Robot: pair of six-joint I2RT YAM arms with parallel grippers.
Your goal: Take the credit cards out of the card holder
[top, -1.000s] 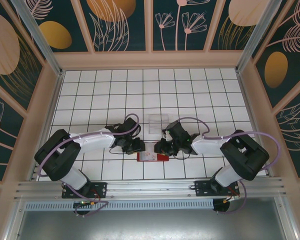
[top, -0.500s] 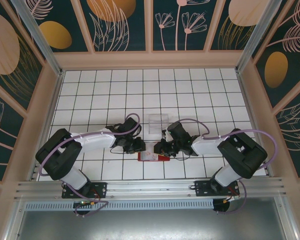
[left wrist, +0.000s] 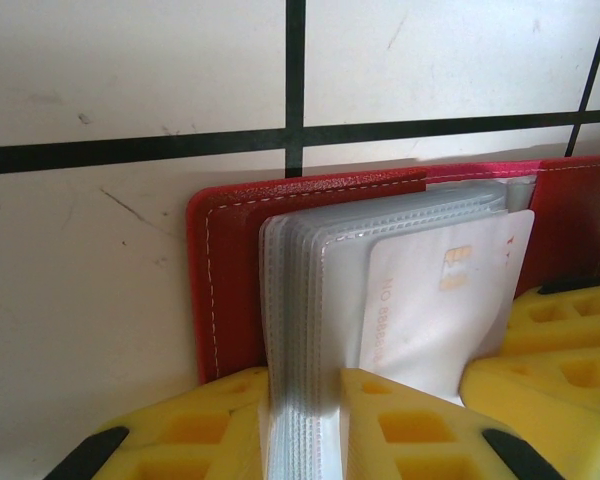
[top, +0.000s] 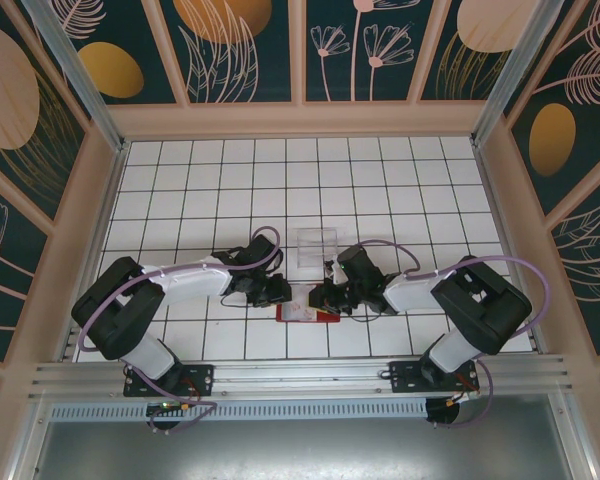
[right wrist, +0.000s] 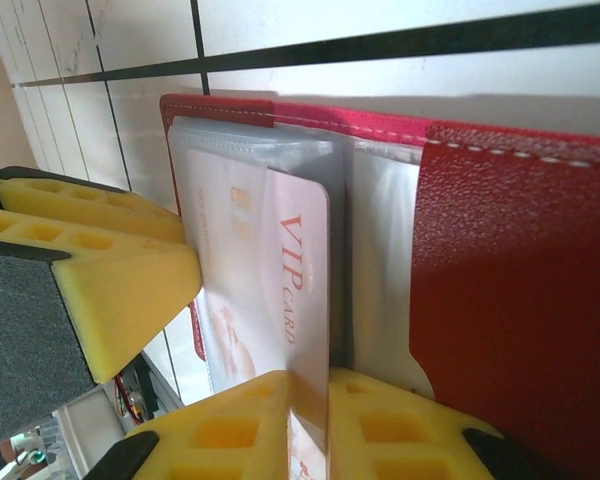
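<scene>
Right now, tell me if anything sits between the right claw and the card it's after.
Nothing visible does. The right claw pinches the pale card by its edge, with the red wallet open beneath. The left claw pinches the clear sleeves beside it.

Overhead view, close wrist views, shared card holder (top: 306, 314)

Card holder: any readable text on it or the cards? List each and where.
"VIP CARD": red letters on the pale card.
Digits along the chip card's edge, left wrist view: too blurred to read.
Red card holder: no text visible.
</scene>
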